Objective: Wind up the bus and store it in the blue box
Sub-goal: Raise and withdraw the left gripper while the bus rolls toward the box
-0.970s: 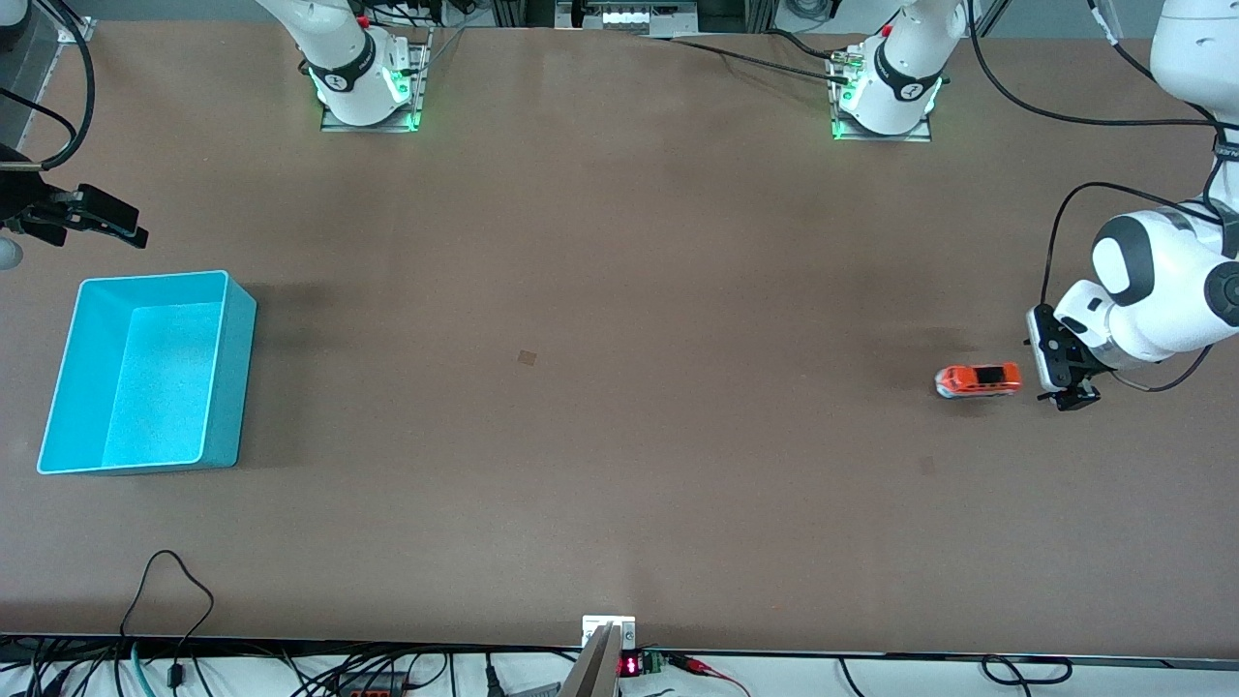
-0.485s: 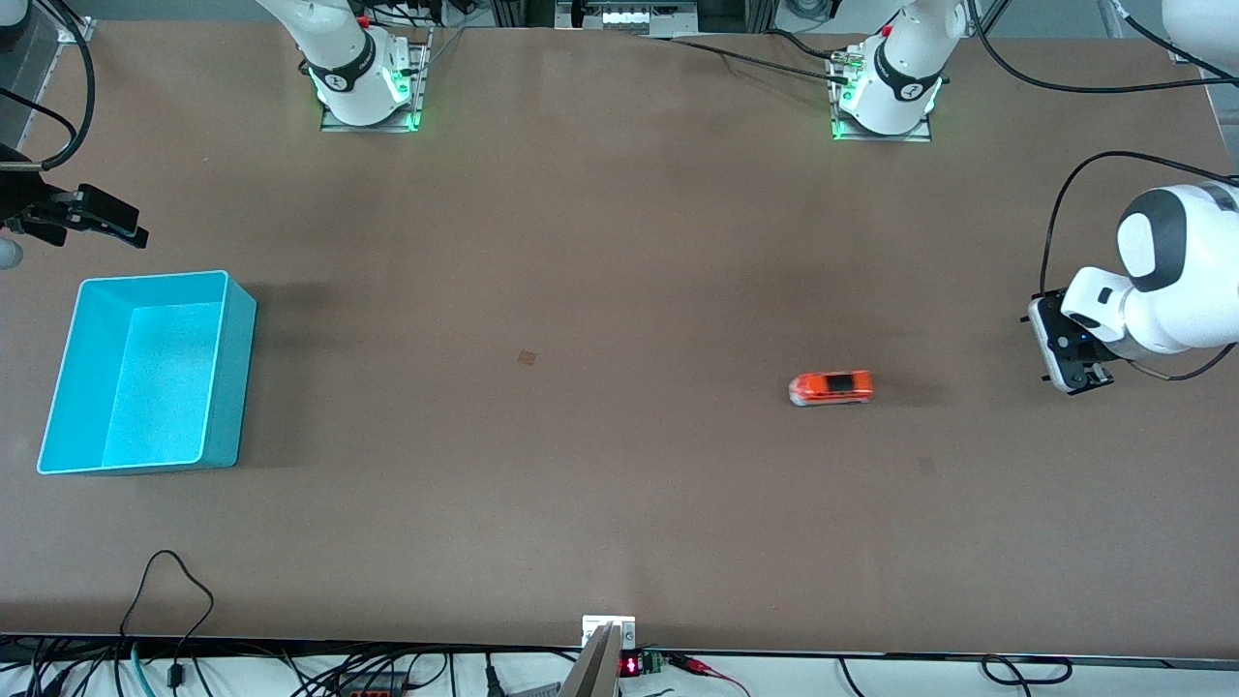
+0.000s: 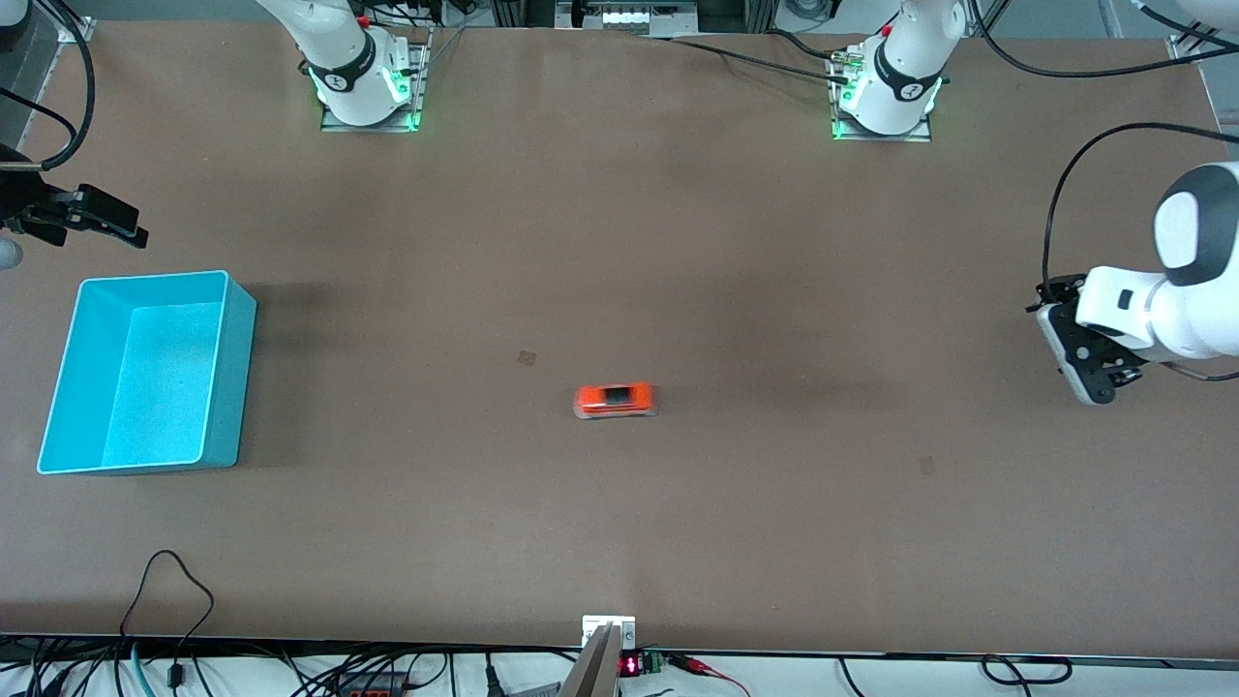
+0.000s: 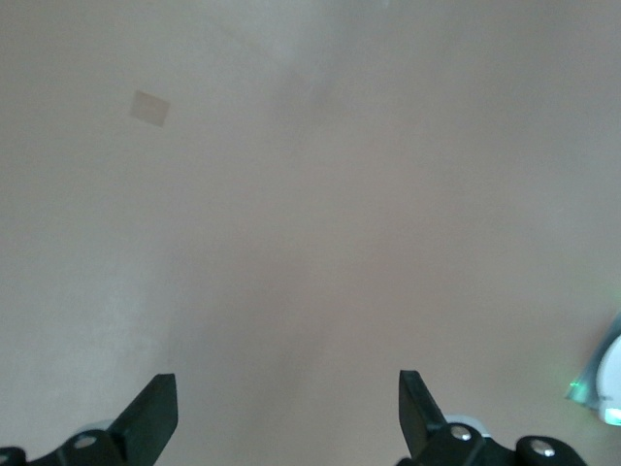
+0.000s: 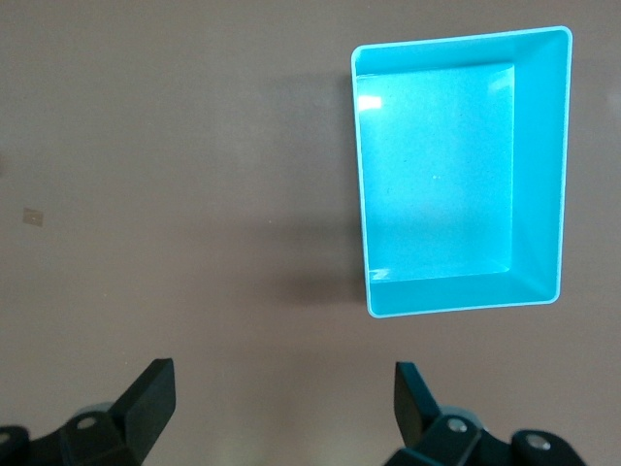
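The small orange-red bus [image 3: 615, 399] stands on the brown table near its middle, free of both grippers and blurred. The blue box [image 3: 145, 373] stands empty at the right arm's end of the table; it also shows in the right wrist view [image 5: 458, 170]. My left gripper [image 3: 1092, 363] is open and empty over the left arm's end of the table, well away from the bus; its fingers [image 4: 155, 417] frame bare table. My right gripper [image 3: 106, 223] is open and empty, up beside the box's edge farthest from the front camera; its fingers [image 5: 150, 393] frame bare table.
Two small tape marks lie on the table, one [image 3: 527, 357] just beside the bus, one [image 3: 927, 466] toward the left arm's end. Cables and a small display [image 3: 629, 665] run along the table's front edge.
The bus has rolled on its own from beside my left gripper across to the table's middle, toward the blue box. My left gripper has lifted and drawn back. The right arm has not moved.
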Controlling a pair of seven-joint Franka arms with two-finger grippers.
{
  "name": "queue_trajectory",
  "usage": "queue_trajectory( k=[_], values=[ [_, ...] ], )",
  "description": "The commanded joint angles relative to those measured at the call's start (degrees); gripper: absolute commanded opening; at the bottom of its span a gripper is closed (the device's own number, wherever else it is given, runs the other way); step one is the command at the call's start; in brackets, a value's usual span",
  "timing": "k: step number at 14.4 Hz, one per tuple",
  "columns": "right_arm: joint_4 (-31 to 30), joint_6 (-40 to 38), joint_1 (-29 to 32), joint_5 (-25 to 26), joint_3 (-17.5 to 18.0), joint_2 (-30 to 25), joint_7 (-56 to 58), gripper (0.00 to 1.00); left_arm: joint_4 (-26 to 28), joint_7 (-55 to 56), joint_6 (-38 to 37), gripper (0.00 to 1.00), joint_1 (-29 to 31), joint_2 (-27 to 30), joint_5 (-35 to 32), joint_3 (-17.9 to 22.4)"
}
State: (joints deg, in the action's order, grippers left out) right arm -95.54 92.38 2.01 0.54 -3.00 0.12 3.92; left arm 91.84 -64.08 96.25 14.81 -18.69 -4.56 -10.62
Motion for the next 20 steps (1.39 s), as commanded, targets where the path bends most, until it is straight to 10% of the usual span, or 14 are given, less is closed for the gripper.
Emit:
queue_trajectory(
  k=[1, 12, 20],
  values=[
    [-0.5, -0.3, -0.1, 0.3, 0.2, -0.7, -0.1, 1.00, -8.1, 4.4, -8.4, 1.00, -0.9, -0.4, -0.4, 0.1],
    [-0.4, 0.0, -0.1, 0.3, 0.2, -0.5, -0.3, 1.00, -10.1, 6.4, -13.8, 1.00, -0.7, 4.0, -0.8, 0.1],
    [-0.4, 0.3, -0.1, 0.2, 0.3, 0.5, -0.3, 1.00, -2.1, 44.7, -9.6, 1.00, -12.6, 13.7, 1.6, 5.1]
  ],
)
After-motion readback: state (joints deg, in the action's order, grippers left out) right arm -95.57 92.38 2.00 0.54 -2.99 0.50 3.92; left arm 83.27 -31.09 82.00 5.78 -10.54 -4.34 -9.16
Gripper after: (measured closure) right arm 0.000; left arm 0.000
